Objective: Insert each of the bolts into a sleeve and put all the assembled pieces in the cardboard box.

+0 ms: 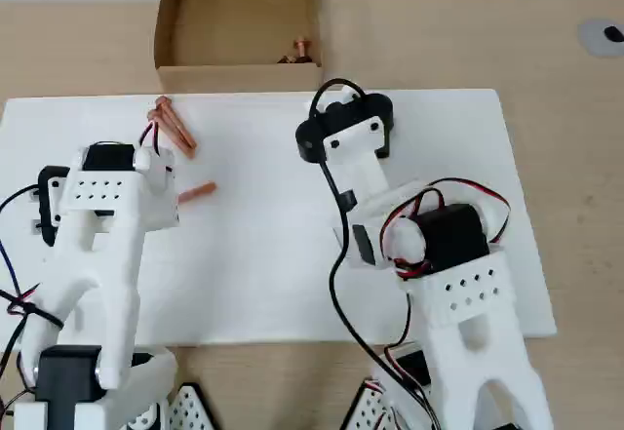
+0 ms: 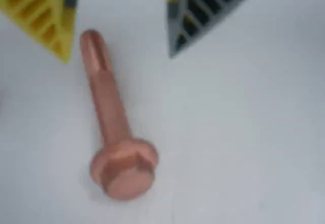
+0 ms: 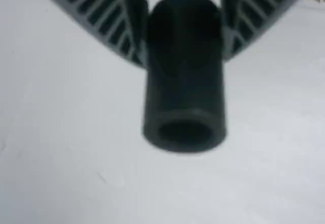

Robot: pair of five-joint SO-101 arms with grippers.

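A copper bolt lies flat on the white board, its shank tip between the fingers of my open left gripper, which touch nothing. From above, this bolt pokes out just right of the left arm's wrist. My right gripper is shut on a black sleeve, bore facing the camera, held a little above the board. In the high view the right arm's head hangs at the board's back middle. The cardboard box behind holds a copper-and-black piece.
A small cluster of loose copper bolts lies at the back left of the white board, just ahead of the left arm. The box stands off the board's far edge. Cables trail from both arms.
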